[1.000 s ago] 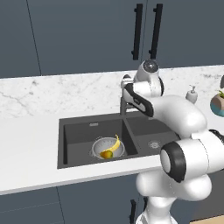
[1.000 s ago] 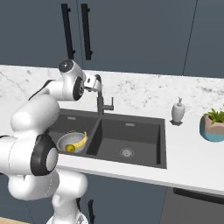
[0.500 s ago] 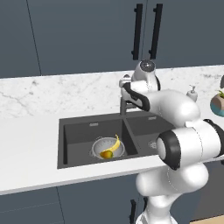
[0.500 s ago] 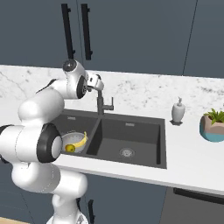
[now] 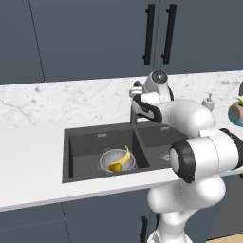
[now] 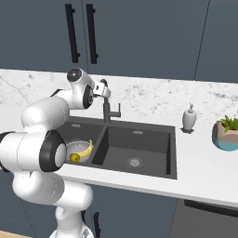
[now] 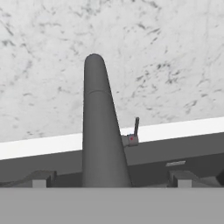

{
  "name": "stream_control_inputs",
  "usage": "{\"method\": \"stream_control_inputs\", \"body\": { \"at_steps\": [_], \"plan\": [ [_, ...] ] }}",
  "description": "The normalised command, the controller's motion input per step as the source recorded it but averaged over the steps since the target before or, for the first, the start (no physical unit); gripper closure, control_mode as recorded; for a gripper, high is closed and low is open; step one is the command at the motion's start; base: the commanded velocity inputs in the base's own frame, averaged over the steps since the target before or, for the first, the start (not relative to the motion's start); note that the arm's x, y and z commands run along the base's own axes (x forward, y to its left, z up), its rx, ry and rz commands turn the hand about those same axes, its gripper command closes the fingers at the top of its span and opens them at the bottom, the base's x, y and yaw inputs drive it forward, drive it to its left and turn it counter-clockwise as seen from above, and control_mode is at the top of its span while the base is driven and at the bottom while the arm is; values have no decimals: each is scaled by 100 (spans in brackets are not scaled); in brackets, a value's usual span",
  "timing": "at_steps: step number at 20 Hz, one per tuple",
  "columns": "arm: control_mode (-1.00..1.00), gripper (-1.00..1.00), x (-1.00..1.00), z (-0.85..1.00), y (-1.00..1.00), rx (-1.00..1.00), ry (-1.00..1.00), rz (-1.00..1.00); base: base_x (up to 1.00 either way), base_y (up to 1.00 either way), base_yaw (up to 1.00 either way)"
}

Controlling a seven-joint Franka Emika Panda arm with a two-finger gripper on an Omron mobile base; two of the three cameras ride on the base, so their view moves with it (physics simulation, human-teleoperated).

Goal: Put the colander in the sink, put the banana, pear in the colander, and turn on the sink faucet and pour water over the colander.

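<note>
Because the worktop [image 5: 38, 142] and the sink [image 5: 85, 142] set into it take up most of the scene, they come first: the dark sink has 2 basins, and the colander [image 5: 116, 161] sits in the left one with the banana [image 5: 125, 157] and the pear [image 5: 115, 167] inside it. The fruit steps look done; judging by that, the water is what remains.

Next in size is the sink faucet [image 7: 98, 127], rising on the divide between the 2 basins. In the hand view its column stands up the middle between the 2 dark fingers [image 7: 41, 179], which are spread wide apart and hold nothing. Its small side lever [image 7: 134, 131] stands just to the right of the column, apart from both fingers.

The risk, as I judge it, is a miss: the hand is centred on the column, not the lever, so closing or pushing here could squeeze or knock the body and leave the water off. The spout's aim is hard to read, so water may fall beside the colander.

A white soap dispenser [image 6: 188, 119] and a potted plant [image 6: 226, 135] stand well apart, to the right.
</note>
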Motion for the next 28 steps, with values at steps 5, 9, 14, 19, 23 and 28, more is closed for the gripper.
{"method": "stream_control_inputs", "body": {
  "at_steps": [5, 9, 14, 19, 23, 28],
  "plan": [
    [-100, -100, 14, -2, 10, 0, 0, 0, 0, 0, 0],
    [-100, -100, 37, 0, 60, 0, 4, 0, 0, 0, 0],
    [-100, -100, 49, 0, 67, 0, 5, 0, 0, 0, 0],
    [-100, -100, 20, 0, 31, 0, 1, 0, 0, 0, 0],
    [-100, -100, 0, 0, 0, 0, 0, 0, 0, 0, 0],
    [-100, -100, -13, 1, 5, 0, 0, 0, 0, 0, 0]
  ]
}}
